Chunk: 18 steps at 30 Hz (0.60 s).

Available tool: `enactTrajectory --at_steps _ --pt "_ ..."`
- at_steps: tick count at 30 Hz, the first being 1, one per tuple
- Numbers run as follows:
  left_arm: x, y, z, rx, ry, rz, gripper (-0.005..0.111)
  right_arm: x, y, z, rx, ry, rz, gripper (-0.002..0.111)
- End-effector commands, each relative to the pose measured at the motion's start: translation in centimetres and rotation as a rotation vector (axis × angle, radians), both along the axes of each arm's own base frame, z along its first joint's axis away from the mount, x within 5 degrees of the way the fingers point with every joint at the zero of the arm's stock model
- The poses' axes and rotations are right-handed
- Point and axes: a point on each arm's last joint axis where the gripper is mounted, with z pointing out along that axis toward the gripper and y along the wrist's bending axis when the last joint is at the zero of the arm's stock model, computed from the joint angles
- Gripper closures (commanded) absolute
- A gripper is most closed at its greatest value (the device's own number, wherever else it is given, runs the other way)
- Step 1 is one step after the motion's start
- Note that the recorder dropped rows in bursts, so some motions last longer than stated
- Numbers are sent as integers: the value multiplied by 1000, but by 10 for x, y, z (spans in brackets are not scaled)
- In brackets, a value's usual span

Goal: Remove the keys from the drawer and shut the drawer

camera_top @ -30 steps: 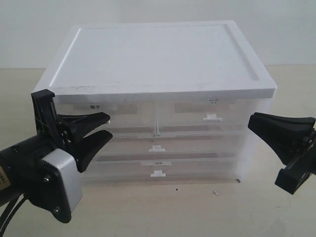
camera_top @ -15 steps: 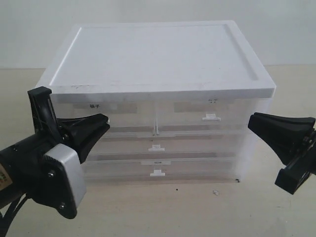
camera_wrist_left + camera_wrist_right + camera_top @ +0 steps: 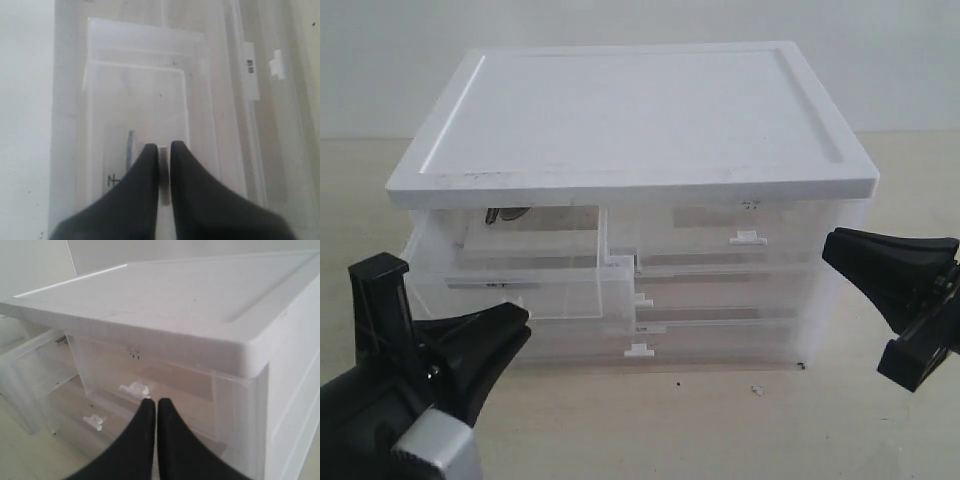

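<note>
The drawer [image 3: 520, 270], translucent and half-width, stands pulled out from the top left of the white cabinet [image 3: 630, 110]. Its small white tab handle [image 3: 163, 172] is pinched by my shut left gripper [image 3: 163, 150], which sits low at the front left [image 3: 520, 325]. The keys [image 3: 505, 213] show only as a small dark metal shape at the back of the drawer, under the cabinet's lid; the same glint of the keys [image 3: 61, 340] appears in the right wrist view. No blue fob shows. My right gripper [image 3: 830, 250] hangs shut and empty off the cabinet's right front corner [image 3: 156, 402].
The second half-width drawer [image 3: 748, 238] at the top right is closed. Two full-width drawers below, each with a white tab [image 3: 638, 350], are closed too. The cabinet stands on a pale tabletop [image 3: 720, 430] before a light wall.
My left gripper closed on the tab and drew back toward the camera, pulling the top left drawer out. The keys came into sight. The right arm stayed still.
</note>
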Motion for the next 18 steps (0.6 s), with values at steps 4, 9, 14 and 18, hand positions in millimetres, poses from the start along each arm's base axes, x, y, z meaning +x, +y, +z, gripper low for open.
enactTrajectory --at_steps 4,9,14,18 --pt "-25 5 1 35 100 -38 102 0 1 2 6 -8 8 108" --pt "-40 4 5 41 109 -105 102 0 1 2 6 -8 8 108" --pt "-46 -12 42 -359 302 -13 102 0 1 2 6 -8 8 108" --pt "-48 -31 86 -488 441 45 102 0 1 2 6 -8 8 108"
